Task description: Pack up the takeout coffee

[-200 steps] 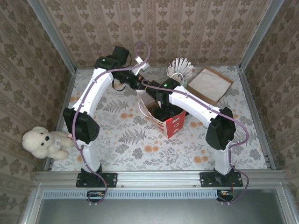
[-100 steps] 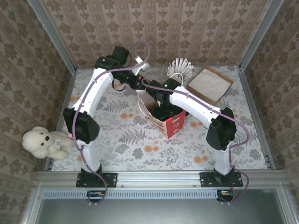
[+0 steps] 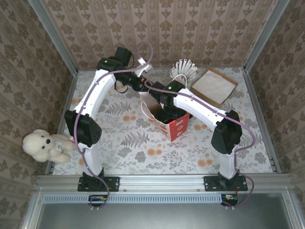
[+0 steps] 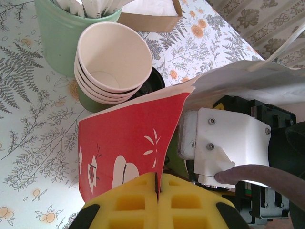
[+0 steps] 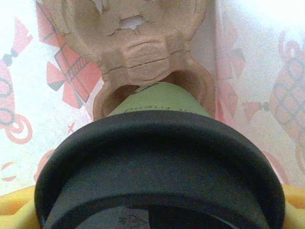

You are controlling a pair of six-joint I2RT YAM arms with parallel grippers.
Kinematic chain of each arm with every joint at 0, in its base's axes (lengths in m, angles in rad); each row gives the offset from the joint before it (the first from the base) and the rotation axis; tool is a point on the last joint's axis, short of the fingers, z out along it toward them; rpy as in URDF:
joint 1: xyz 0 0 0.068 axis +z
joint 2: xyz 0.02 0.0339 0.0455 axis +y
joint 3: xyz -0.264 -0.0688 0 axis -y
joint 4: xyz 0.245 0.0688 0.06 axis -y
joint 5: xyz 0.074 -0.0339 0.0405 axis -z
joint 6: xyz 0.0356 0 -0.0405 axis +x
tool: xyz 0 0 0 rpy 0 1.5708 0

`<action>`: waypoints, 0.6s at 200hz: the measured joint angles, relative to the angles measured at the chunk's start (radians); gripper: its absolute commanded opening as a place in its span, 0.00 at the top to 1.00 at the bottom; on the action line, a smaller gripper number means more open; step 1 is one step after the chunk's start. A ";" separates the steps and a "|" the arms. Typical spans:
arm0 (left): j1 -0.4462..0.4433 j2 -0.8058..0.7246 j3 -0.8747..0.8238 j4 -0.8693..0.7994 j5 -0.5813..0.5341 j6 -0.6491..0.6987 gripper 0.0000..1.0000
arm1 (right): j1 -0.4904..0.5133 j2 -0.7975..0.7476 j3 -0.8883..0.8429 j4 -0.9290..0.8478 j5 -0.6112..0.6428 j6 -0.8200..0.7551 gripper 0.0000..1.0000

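Inside the tight paper bag (image 5: 252,71), the right claw (image 5: 159,210) clasps the round-lidded takeout coffee (image 5: 159,143); the left claw (image 4: 157,193) pinches the bag's rim.

Top external: fixed high, above and behind the arm bases (image 3: 95,183), facing steeply down; red-and-white paper bag (image 3: 177,126) mid-frame, well off. Left wrist: just outside the bag (image 4: 128,148), close on its red outer wall, facing the table (image 4: 28,119) beyond. Right wrist: inside the bag (image 5: 28,76), facing its bottom past the takeout coffee (image 5: 159,157), very close. Bag common to all three.
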 measured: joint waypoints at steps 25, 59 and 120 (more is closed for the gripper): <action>0.000 0.000 0.000 0.000 0.000 0.000 1.00 | 0.000 -0.005 -0.010 0.010 0.000 0.000 0.32; 0.000 0.000 0.000 0.000 0.000 0.000 1.00 | 0.000 -0.016 -0.027 0.022 0.000 0.000 0.32; 0.000 0.000 0.000 0.000 0.000 0.000 1.00 | 0.000 -0.023 -0.032 0.032 0.000 0.000 0.32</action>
